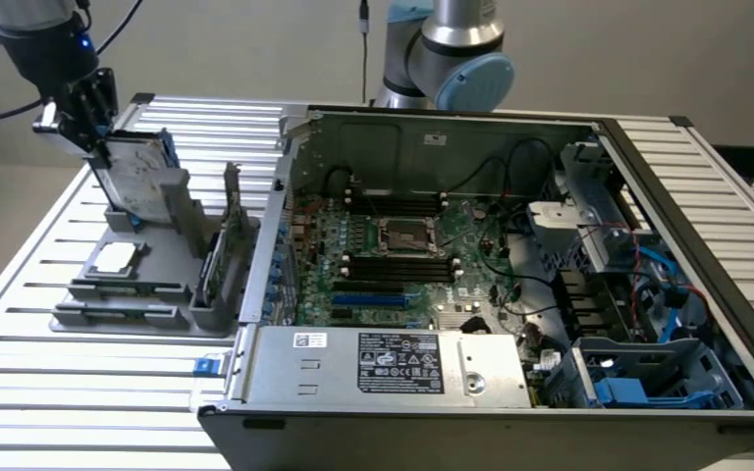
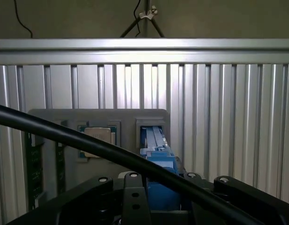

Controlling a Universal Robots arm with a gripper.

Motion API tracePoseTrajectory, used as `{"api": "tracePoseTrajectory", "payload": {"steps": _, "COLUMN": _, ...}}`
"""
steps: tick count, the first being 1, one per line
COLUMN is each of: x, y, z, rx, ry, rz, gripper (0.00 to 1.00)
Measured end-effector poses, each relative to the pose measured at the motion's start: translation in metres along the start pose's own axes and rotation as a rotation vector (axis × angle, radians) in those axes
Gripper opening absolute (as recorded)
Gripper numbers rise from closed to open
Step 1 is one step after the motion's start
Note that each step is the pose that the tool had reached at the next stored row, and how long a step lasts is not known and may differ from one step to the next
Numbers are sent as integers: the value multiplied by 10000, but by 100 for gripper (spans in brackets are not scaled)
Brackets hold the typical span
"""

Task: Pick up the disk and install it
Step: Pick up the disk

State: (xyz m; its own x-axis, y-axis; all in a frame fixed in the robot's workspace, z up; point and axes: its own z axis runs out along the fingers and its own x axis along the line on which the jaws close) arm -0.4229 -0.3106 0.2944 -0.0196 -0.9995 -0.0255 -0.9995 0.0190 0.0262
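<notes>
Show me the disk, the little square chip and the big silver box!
disk [image 1: 141, 182], exterior view, on its silver face.
square chip [image 1: 115, 258], exterior view, on its top middle.
silver box [image 1: 401, 361], exterior view, on its label.

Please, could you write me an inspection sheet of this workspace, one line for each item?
Surface: slatted metal table, with a grey fixture tray on it.
Job's things: disk upright in the tray's slot; open computer case beside the tray.
Clutter: square chip and upright cards in the tray.
Grippers: gripper at the disk's top edge.
Cables: black cable in front of the wrist camera; wires inside the case.
Surroundings: blue-capped arm joint behind the case; plain wall.
</notes>
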Motion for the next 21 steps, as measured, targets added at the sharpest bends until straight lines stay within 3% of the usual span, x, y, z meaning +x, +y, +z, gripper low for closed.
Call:
{"api": "tracePoseTrajectory", "payload": {"steps": 15, "x": 0, "y": 1, "z": -15, "rx": -3, "ry": 1, "rz": 0, "gripper": 33}}
{"api": "tracePoseTrajectory", "payload": {"steps": 21, "x": -4, "y": 4, "z": -126, "rx": 0, "ry": 0, "rz": 1, "gripper": 33}}
